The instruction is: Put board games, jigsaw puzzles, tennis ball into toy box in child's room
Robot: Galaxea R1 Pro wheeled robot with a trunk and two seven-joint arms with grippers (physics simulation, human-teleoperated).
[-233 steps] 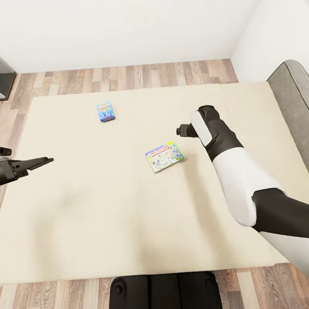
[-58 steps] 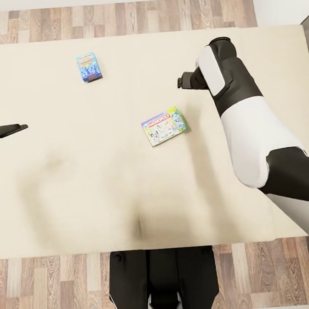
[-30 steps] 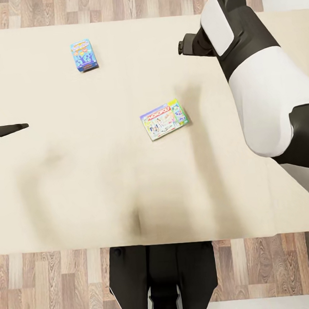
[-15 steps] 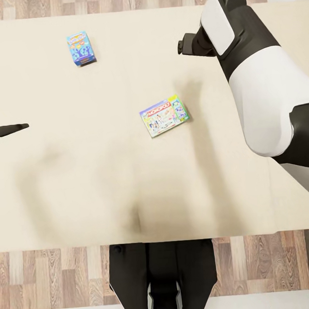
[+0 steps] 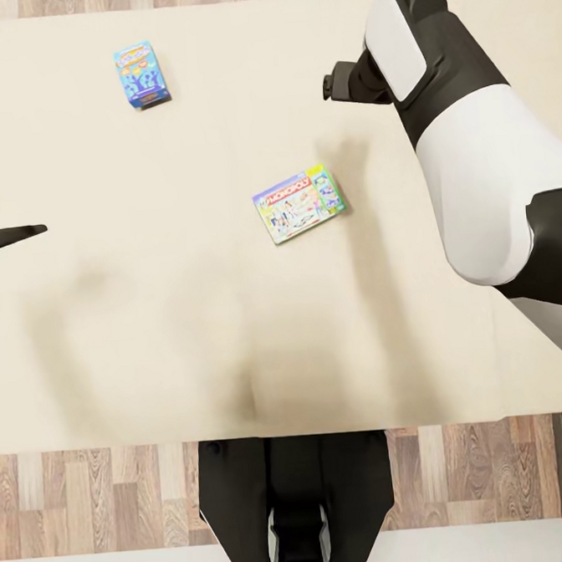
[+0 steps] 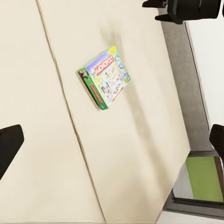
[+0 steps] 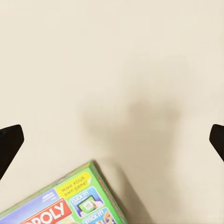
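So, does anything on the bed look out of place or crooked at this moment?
Nothing looks damaged. Two board games lie loose on the bed: the white board game near the middle, turned askew to the mattress edges, and the small teal-blue board game farther away, slightly tilted. Both lie flat and apart, with no hand touching them.

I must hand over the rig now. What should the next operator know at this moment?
Left gripper: open, empty, hovering over the bed's left side.
Right gripper: open, empty, above the mattress beyond the white board game.
The teal-blue board game lies farther away, to the left.
Done: nothing picked up here.
Left: grasp both games and carry them to the toy box.
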